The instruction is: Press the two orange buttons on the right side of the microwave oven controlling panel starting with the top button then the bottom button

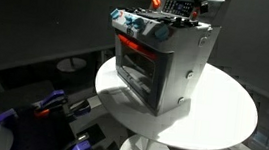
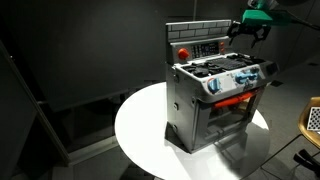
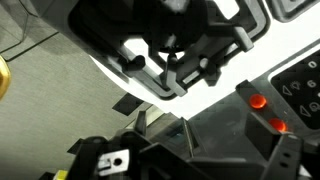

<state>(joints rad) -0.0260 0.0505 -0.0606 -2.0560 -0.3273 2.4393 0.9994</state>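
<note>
A grey toy oven (image 1: pixel 161 63) (image 2: pixel 215 100) stands on a round white table (image 1: pixel 220 119) (image 2: pixel 140 130). Its upright control panel (image 2: pixel 205 47) rises at the back of the top. My gripper (image 1: pixel 187 10) (image 2: pixel 250 32) hovers by the panel's upper end, above the oven's top. In the wrist view, two small orange buttons (image 3: pixel 258 100) (image 3: pixel 278 125) sit one above the other on the dark panel, to the right of my gripper (image 3: pixel 190 130). The fingers look open, hold nothing and are apart from both buttons.
A larger red round button (image 1: pixel 158 4) (image 2: pixel 182 50) sits at the panel's other end. Blue and white knobs (image 1: pixel 140 25) (image 2: pixel 235 80) line the oven's front edge. The oven door has an orange-red handle. Dark curtains surround the table.
</note>
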